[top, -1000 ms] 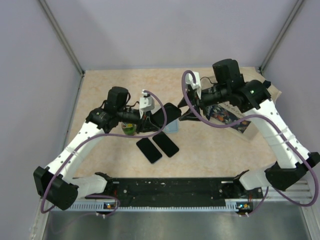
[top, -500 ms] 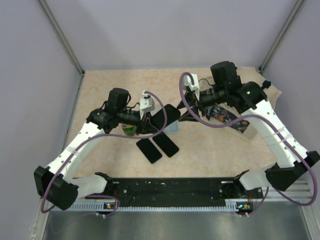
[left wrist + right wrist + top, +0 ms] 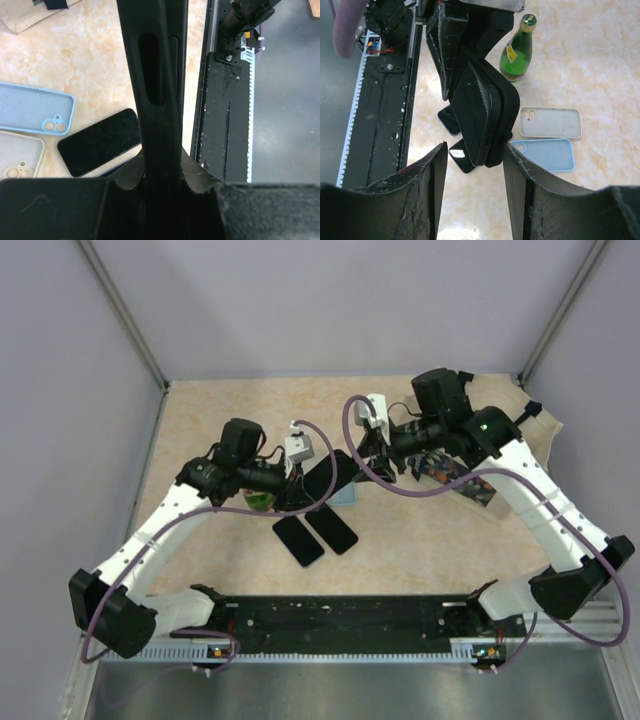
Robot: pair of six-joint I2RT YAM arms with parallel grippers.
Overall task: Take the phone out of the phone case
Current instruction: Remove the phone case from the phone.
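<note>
Right tool (image 3: 473, 147) nearer phone case (image 3: 480, 117)

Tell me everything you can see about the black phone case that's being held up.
The black phone case looks like matte, rubbery plastic with thick rounded edges, a long slot and a button bump along one side. It is held clear of the table, tilted and turned on edge, clamped at one end in the left gripper. Its free end sits between the open fingers of the right gripper. Whether those fingers touch it is unclear.
</note>
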